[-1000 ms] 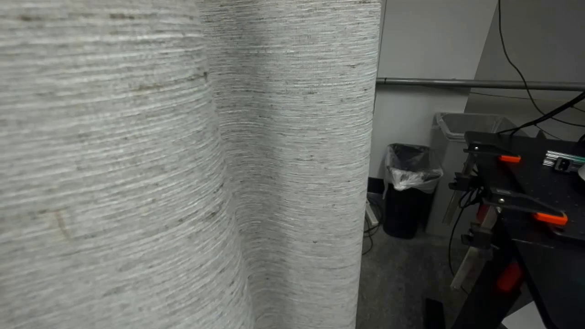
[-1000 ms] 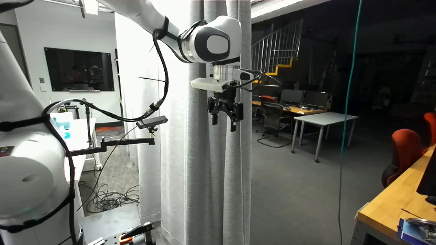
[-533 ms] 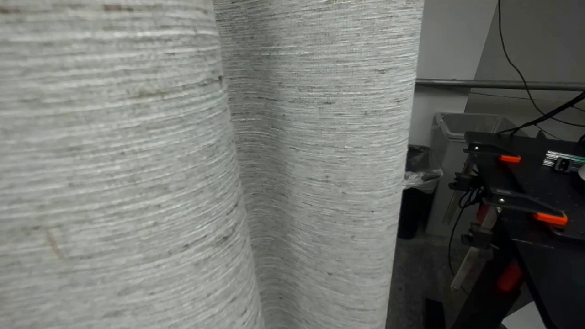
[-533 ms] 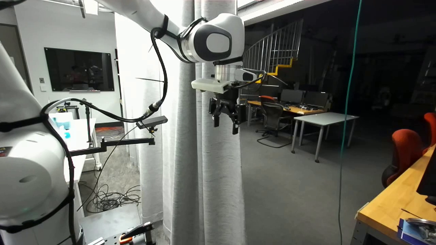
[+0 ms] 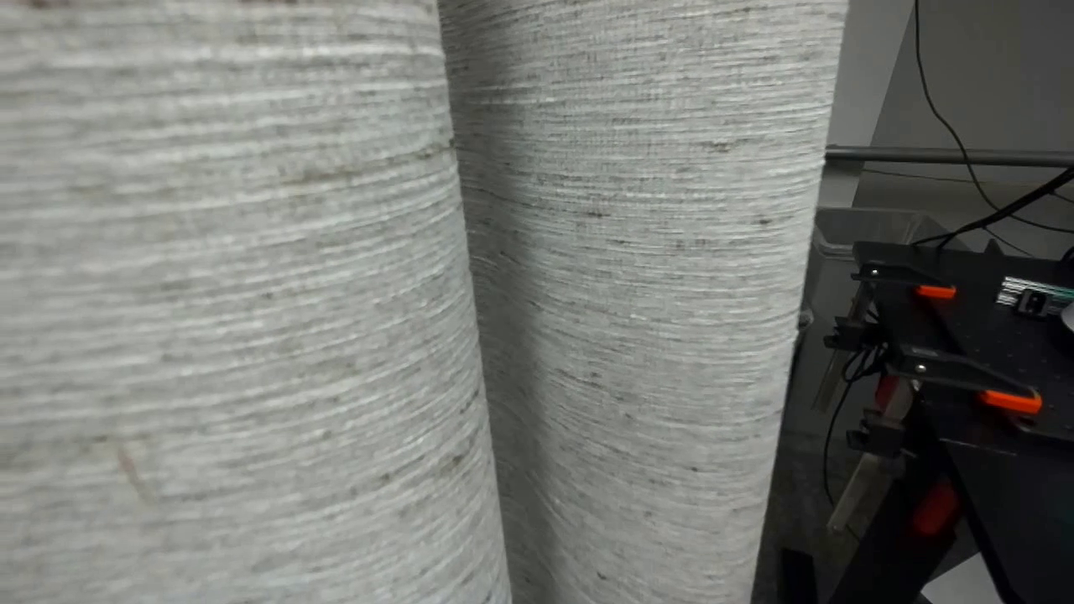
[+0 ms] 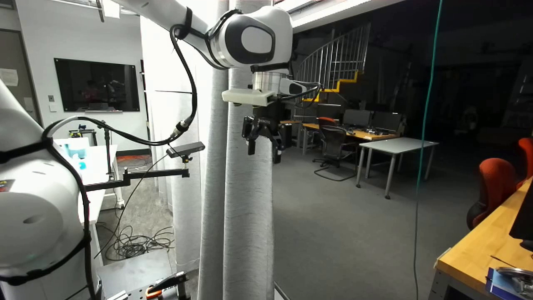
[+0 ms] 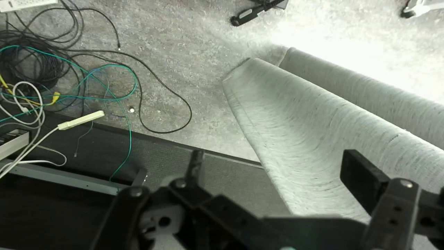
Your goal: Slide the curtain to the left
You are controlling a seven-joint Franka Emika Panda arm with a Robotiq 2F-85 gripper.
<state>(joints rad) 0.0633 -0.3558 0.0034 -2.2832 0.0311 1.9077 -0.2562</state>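
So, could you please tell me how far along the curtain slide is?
Done: in an exterior view, the curtain has shifted left over the last second. In hand: the slide seems under way, the open gripper near the curtain; contact is unclear. Remaining: probably more sliding, since the curtain still hangs behind the gripper there.

in an exterior view, left of the pincer point(image 6: 264, 152) are a dark wall panel point(image 6: 98, 85) and, lower down, a tangle of black cables point(image 6: 132, 250), while right of the pincer are a yellow-edged staircase point(image 6: 333, 60), a pale table point(image 6: 393, 146), a green cord point(image 6: 427, 104) and a red chair point(image 6: 497, 181).
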